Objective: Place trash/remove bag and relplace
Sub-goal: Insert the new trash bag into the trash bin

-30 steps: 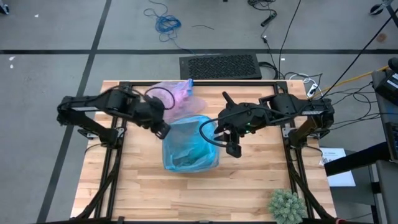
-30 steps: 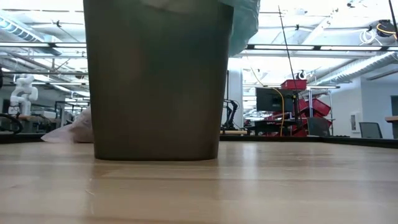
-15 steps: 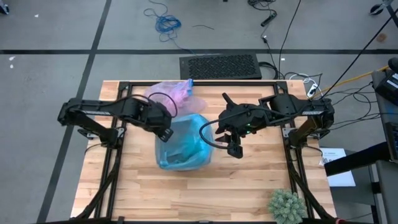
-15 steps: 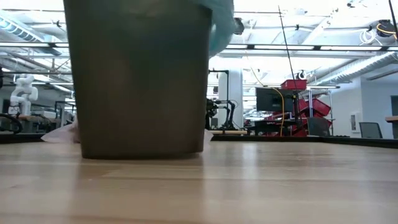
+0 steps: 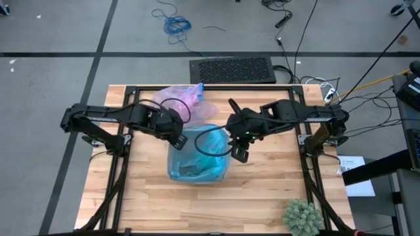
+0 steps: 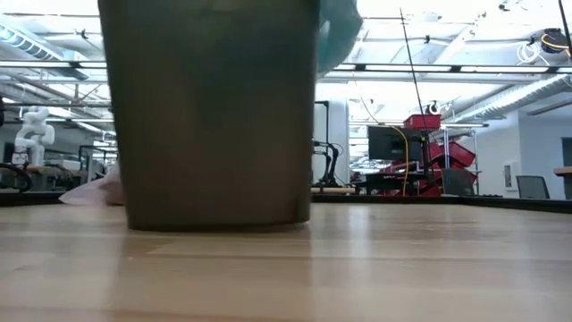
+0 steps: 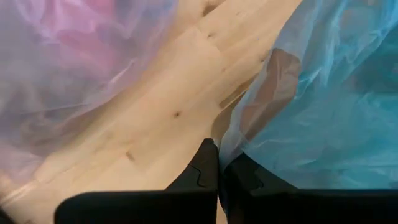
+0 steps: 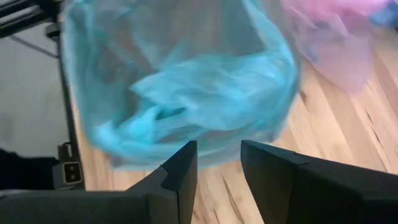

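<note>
The pink bag [image 5: 182,99] lies crumpled on the bench [image 5: 275,196] near the far edge, already out of the bin. The bin [image 6: 210,112] stands mid-bench, draped with a light blue bag [image 5: 197,154] as the new liner. The left hand [image 5: 176,137] sits at the bin's far-left rim with its fingers pressed together on the blue film — the wrist view shows the plastic's edge caught at the fingertips [image 7: 208,165]. The right hand [image 5: 238,153] hangs just beside the bin's right rim, fingers parted, holding nothing. To do this step well, the left should keep its pinch and draw the film down over the rim, while the right takes the opposite edge — pulling evenly so the bin does not slide or tip.
</note>
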`<control>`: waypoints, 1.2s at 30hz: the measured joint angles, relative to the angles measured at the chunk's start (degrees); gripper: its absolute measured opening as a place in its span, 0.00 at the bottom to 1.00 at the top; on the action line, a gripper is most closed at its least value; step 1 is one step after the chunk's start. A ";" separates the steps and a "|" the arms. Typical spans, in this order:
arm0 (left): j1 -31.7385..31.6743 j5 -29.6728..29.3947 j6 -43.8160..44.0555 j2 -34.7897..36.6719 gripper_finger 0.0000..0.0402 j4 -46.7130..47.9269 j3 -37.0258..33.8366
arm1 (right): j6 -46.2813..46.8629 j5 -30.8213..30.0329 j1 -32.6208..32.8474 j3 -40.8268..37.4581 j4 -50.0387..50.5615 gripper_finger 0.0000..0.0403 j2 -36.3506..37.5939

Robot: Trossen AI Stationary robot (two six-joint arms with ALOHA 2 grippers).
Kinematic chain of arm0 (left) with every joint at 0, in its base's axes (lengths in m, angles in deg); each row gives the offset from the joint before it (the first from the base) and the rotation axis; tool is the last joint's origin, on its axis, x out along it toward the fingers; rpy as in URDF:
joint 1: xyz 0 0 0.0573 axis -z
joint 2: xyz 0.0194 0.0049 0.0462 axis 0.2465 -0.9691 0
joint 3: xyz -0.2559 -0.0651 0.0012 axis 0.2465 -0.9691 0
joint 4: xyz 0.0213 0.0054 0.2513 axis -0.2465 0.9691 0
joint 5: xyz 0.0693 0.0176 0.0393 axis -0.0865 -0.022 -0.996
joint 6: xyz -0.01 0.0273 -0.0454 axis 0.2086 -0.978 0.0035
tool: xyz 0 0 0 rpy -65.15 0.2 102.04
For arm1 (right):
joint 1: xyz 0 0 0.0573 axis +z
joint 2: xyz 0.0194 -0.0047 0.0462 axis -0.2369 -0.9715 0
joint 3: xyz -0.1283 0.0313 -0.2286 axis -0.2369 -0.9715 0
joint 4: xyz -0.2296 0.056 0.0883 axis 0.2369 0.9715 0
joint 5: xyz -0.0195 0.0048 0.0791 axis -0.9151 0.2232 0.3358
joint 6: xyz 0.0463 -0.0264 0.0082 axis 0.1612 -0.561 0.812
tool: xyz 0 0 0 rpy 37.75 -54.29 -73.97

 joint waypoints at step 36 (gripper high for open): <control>0.04 4.16 -0.46 -2.82 0.01 -11.09 -1.19 | 20.84 -3.63 -8.07 -46.55 -29.43 0.01 16.63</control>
